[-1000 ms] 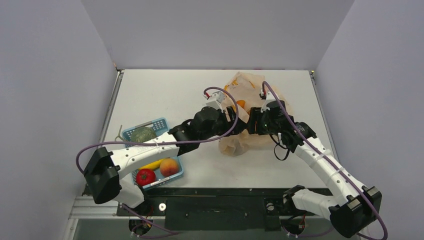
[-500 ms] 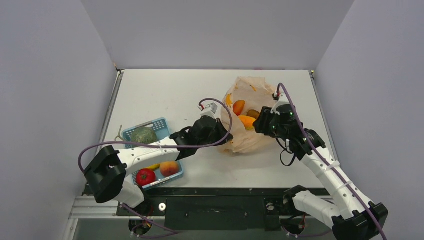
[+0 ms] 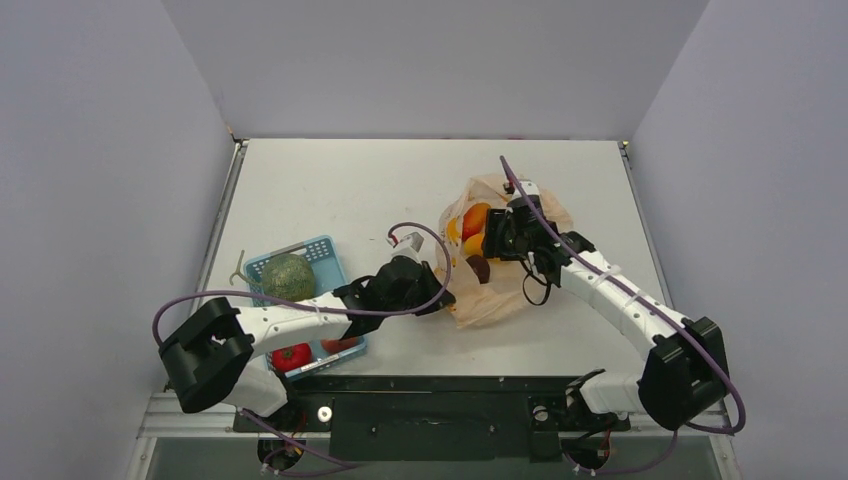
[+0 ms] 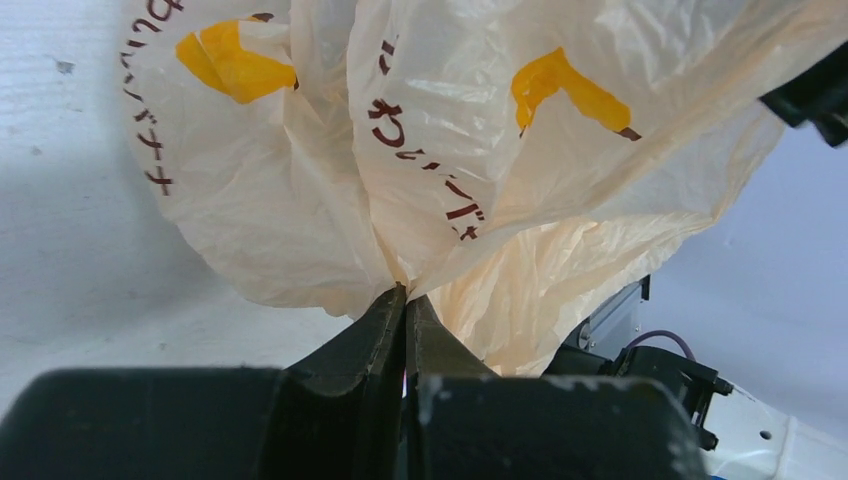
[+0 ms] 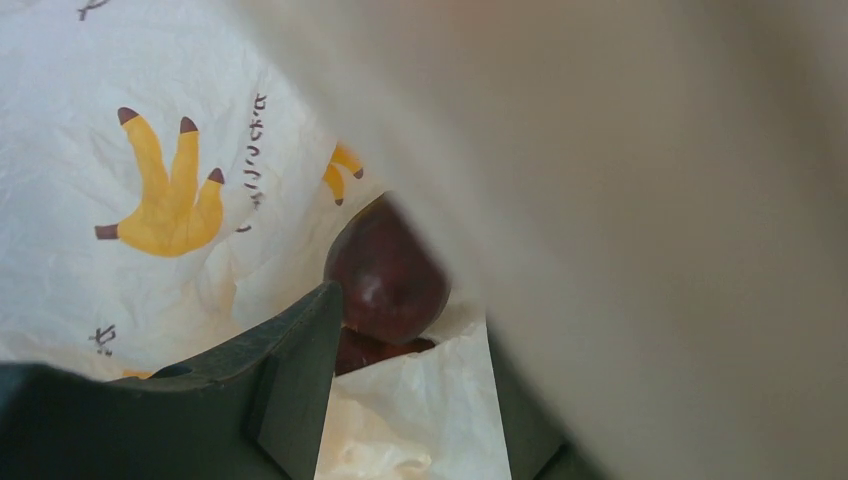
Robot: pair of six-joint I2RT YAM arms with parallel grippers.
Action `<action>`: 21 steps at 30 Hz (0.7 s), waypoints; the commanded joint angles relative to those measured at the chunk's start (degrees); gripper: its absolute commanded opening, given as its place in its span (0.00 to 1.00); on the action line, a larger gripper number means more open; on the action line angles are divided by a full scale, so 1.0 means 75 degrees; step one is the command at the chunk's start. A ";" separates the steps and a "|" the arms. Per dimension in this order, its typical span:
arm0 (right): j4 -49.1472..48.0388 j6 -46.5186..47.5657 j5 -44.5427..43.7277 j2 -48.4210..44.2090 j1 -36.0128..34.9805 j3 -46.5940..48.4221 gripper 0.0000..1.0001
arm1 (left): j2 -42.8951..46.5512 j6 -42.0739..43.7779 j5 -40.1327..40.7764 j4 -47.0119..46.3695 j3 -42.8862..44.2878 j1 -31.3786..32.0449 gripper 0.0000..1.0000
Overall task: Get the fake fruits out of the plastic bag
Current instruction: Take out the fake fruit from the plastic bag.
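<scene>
The plastic bag (image 3: 510, 285) lies right of the table's middle, pale peach with yellow printed marks. Its mouth shows fake fruits: a red-orange one (image 3: 476, 217), an orange-yellow one (image 3: 471, 244) and a dark purple one (image 3: 478, 268). My left gripper (image 3: 441, 300) is shut on the bag's near-left edge. The left wrist view shows the film (image 4: 450, 150) pinched between the closed jaws of that gripper (image 4: 405, 296). My right gripper (image 3: 494, 240) reaches into the bag's mouth. In its wrist view the gripper (image 5: 415, 335) stands open, the purple fruit (image 5: 385, 270) just past its left fingertip. Blurred film hides the right finger.
A blue mesh basket (image 3: 318, 243) stands at the near left with a green melon (image 3: 288, 275) and a red round fruit (image 3: 290, 356) in it. The left arm crosses over the basket's near end. Grey walls close in the table.
My left gripper moved down toward the near left and closed on the bag's edge. My right gripper dipped into the bag's mouth.
</scene>
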State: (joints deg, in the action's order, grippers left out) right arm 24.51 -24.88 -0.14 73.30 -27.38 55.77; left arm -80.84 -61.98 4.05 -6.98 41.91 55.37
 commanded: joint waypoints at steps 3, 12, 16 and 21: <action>-0.0718 -0.0021 -0.0512 0.0391 -0.0312 -0.0184 0.53 | -0.0396 -0.0372 -0.0273 -0.0954 -0.0158 0.0234 0.00; -0.2012 -0.0767 -0.1005 0.0739 0.0207 -0.0916 0.68 | -0.0687 -0.0556 -0.0348 -0.1312 -0.0336 0.0365 0.00; -0.2158 -0.0864 -0.0761 0.1097 0.0296 -0.0739 0.69 | -0.0718 -0.0559 -0.0356 -0.1321 -0.0348 0.0367 0.00; -0.1864 -0.0258 0.0309 0.1097 0.0112 -0.0736 0.69 | -0.0677 -0.0530 -0.0325 -0.1238 -0.0415 0.0363 0.00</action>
State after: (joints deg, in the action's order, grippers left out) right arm 12.25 -29.56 -2.92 82.39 -25.23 49.12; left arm -86.15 -65.82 2.04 -14.04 39.35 57.98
